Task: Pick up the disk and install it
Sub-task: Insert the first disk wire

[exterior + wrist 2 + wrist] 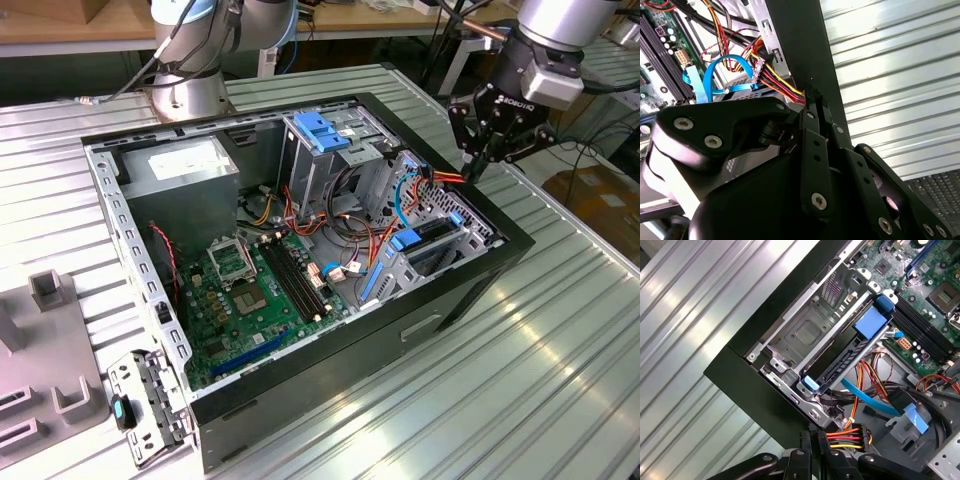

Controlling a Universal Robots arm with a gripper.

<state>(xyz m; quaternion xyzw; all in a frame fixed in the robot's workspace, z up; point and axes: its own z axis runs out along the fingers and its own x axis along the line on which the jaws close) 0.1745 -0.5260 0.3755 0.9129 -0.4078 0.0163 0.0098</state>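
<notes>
The gripper (813, 436) is hanging with its fingers drawn together, tips pinching the red, yellow and black wire bundle (845, 437). Just beyond, the disk (847, 356) is sitting edge-on in the drive cage (805, 335), showing a dark edge and blue bracket, its face turned out of sight. In the exterior view the gripper (477, 168) is hovering over the computer case (470, 290) rim at the exterior view's right, cables crowding the inside, bare ribbed table (520, 380) lying open outside. Farther in, the motherboard (250, 290) is lying flat.
</notes>
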